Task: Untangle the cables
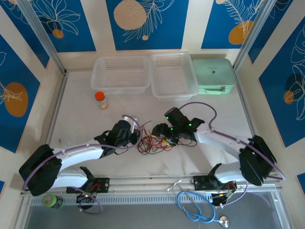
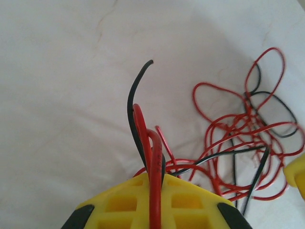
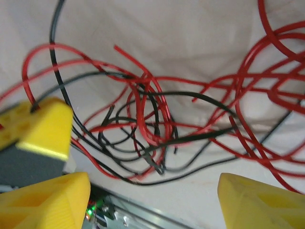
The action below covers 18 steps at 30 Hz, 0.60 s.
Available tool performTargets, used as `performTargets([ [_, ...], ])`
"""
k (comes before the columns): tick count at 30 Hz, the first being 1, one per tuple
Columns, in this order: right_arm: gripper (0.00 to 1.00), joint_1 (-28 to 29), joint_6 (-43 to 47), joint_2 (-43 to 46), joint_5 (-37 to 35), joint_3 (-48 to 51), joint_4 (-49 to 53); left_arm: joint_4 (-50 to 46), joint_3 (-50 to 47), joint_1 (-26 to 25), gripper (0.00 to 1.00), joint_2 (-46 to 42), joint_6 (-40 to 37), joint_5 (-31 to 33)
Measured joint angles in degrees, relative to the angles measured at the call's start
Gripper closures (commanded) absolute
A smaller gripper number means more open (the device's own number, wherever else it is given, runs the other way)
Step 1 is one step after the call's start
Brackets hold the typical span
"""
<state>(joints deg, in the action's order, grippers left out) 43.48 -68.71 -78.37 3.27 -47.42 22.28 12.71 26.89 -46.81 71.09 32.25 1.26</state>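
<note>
Thin red/black cables (image 1: 153, 143) tangled on surface (image 1: 86, 124) nearside of clear plastic basket (image 1: 174, 95); left gripper (image 2: 153, 177) clamps red+black strands, right gripper (image 3: 152, 200) open over tangle, so hard pull prob. tightens knots.

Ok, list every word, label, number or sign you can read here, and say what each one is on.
No text is legible in any view.
Mint-green case: a small dark mark on its lid, too small to read.
Orange-capped bottle: any label is too small to read.
Green bottle: any label is too blurred to read.
Red and black cables: no print visible.
</note>
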Motion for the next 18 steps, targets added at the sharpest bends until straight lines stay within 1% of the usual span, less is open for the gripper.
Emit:
performTargets([
  [5, 0.42, 0.0, -2.3, -9.0, 0.2, -3.0, -2.5, 6.8, -5.9, 0.0, 1.00, -0.3, 2.1, 2.9],
  [10, 0.54, 0.0, -3.1, -14.4, 1.3, -3.7, -3.9, 8.3, -8.7, 0.0, 1.00, -4.2, 2.9, 6.3],
  [15, 0.83, -0.2, -3.4, -17.1, 1.9, -3.1, -4.0, 7.9, -11.8, 0.0, 1.00, -9.8, 3.9, 9.4],
  [17, 0.90, -0.9, -3.3, -16.7, 2.1, -1.5, -4.6, 7.3, -13.6, 0.0, 1.00, -12.4, 4.6, 10.5],
  [18, 0.92, -1.5, -3.3, -16.3, 2.1, -0.3, -4.9, 6.5, -14.6, 0.0, 0.99, -13.8, 5.0, 11.1],
])
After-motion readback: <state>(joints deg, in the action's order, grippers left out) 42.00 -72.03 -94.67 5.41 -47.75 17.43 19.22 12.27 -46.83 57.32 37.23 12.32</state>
